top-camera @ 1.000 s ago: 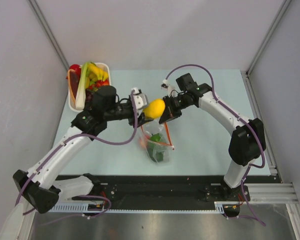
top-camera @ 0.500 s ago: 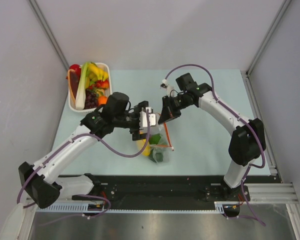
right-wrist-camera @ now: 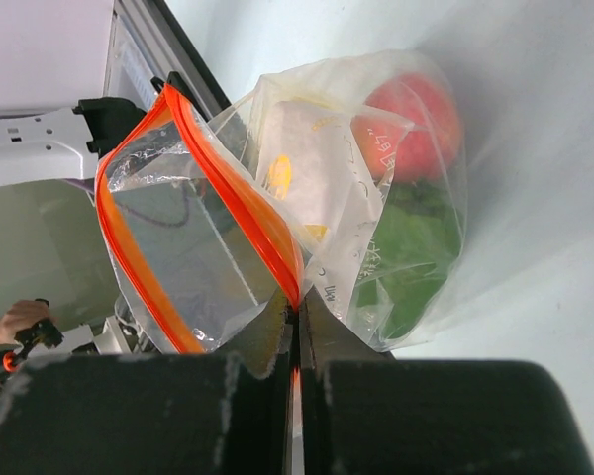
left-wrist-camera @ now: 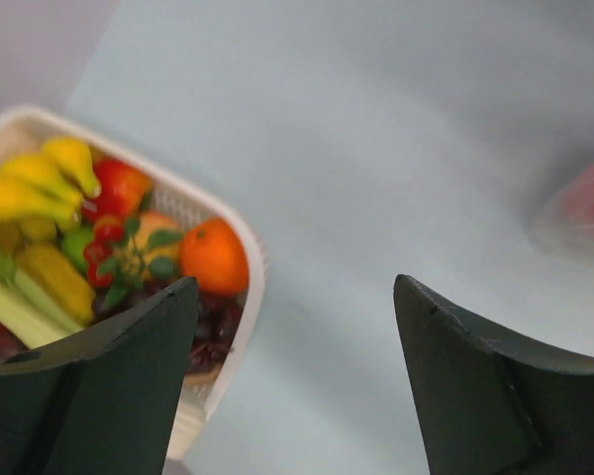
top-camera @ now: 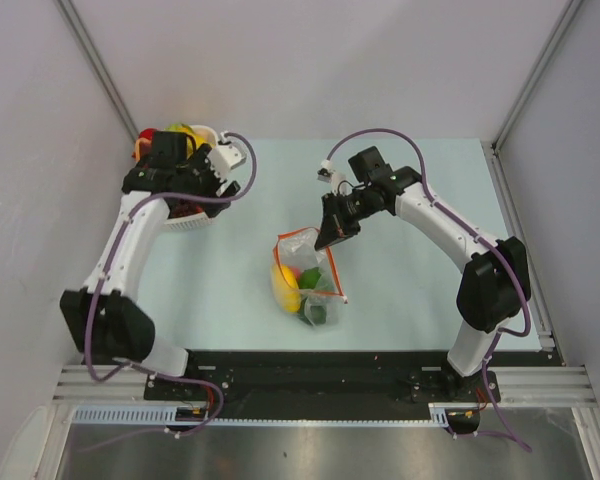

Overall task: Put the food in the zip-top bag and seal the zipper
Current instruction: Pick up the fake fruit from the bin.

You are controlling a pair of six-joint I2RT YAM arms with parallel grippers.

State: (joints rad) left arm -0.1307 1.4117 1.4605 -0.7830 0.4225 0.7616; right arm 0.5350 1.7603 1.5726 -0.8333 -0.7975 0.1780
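1. Both fingers of the left gripper (left-wrist-camera: 289, 297) are spread wide, nothing held, near the white basket (left-wrist-camera: 255, 267).
2. The right gripper (right-wrist-camera: 295, 315) is pinched tight on the zipper (right-wrist-camera: 228, 183) of the zip-top bag (top-camera: 305, 282), laid mid-table, food (top-camera: 284, 287) inside.

Lighting is bright, diffuse and overhead; shadows on the pale blue-green table (top-camera: 410, 180) are faint. Left wrist view: soft throughout, the white plastic basket (left-wrist-camera: 247, 287) smeared. Right wrist view: sheen on the clear crinkly zip-top bag (right-wrist-camera: 188, 237), its far end blurred.
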